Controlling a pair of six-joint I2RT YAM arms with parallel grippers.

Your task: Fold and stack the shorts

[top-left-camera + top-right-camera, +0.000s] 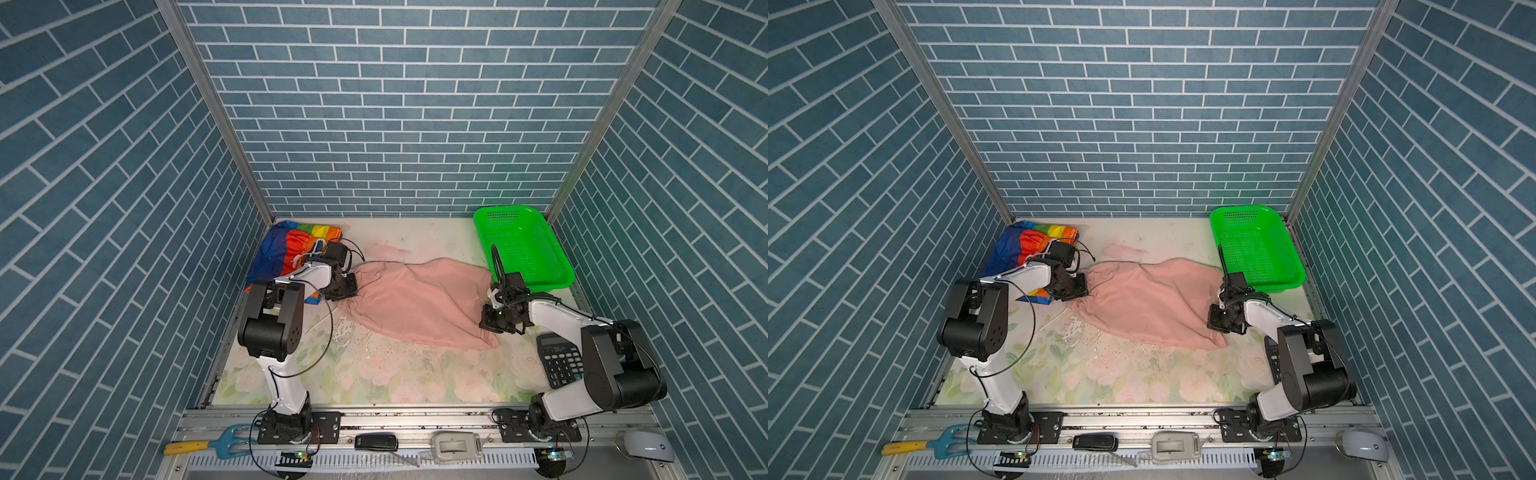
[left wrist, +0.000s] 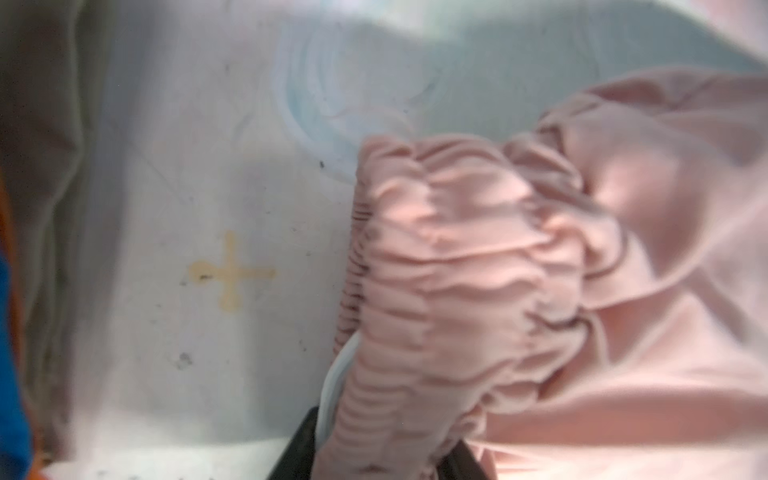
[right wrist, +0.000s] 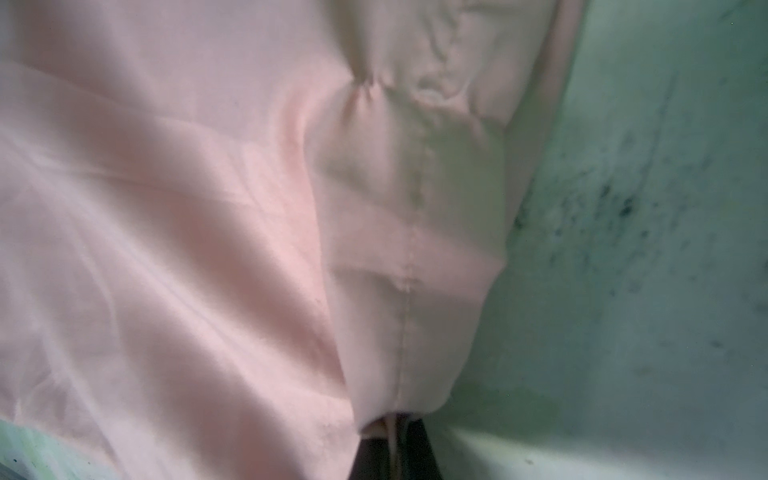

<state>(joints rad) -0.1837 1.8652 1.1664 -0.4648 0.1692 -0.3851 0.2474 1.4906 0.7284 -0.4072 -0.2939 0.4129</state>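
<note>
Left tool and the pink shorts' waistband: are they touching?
Touching. The left wrist view shows the waistband of the pink shorts bunched between the fingers of the left tool.

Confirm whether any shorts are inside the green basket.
No, the green basket shows only bare mesh, and the pink shorts lie on the table outside it.
</note>
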